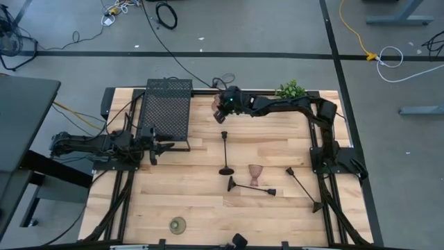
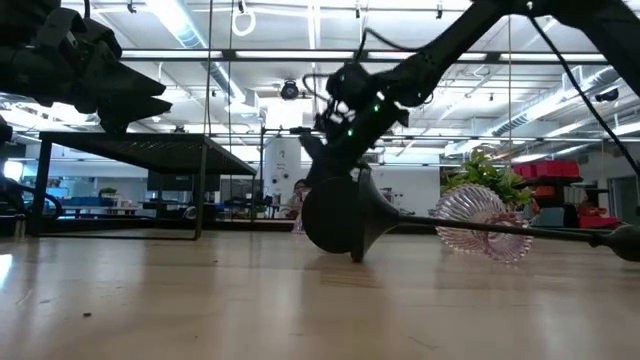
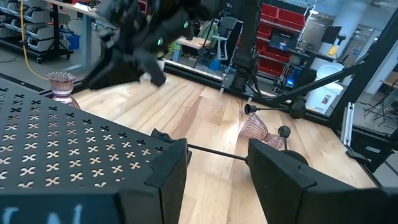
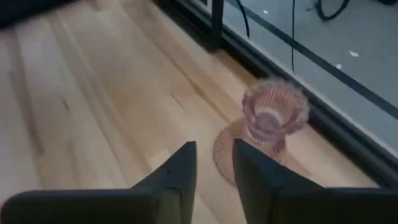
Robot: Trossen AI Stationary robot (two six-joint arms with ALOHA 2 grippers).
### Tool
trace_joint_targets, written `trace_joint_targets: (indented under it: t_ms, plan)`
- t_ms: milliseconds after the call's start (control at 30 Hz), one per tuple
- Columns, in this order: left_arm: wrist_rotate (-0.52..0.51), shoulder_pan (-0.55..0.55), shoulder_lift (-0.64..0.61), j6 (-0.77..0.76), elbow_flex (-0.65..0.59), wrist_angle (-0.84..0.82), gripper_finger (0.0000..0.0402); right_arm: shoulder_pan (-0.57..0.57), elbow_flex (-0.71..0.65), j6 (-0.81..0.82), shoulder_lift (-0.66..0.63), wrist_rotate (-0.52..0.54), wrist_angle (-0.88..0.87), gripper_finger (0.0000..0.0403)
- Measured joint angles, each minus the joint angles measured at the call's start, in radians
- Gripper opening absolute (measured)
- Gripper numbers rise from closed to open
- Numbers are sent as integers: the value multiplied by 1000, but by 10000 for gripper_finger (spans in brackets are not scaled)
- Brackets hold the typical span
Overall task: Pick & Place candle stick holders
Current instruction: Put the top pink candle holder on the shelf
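Now my right gripper (image 4: 214, 163) hangs parted, empty, beside the ribbed pink glass goblet holder (image 4: 267, 127). Closing off-centre could topple it toward the table edge (image 4: 348, 134).

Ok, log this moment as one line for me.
right gripper: open, above upright pink glass goblet at far table edge beside mesh box | left gripper: open, idle at mesh box | second goblet: mid-table
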Motion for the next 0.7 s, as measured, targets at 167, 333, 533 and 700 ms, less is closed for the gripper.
trace_joint_targets:
  t_ms: [167,333,533,700]
  plan:
    - [0,0,0,1,0,0,172,3,-2,17,2,34,-1,194]
    - [0,0,0,1,0,0,172,3,-3,39,5,50,11,277]
    - [0,0,0,1,0,0,172,3,-2,69,26,93,52,331]
    - [-1,0,0,3,0,0,172,3,-1,76,55,82,138,337]
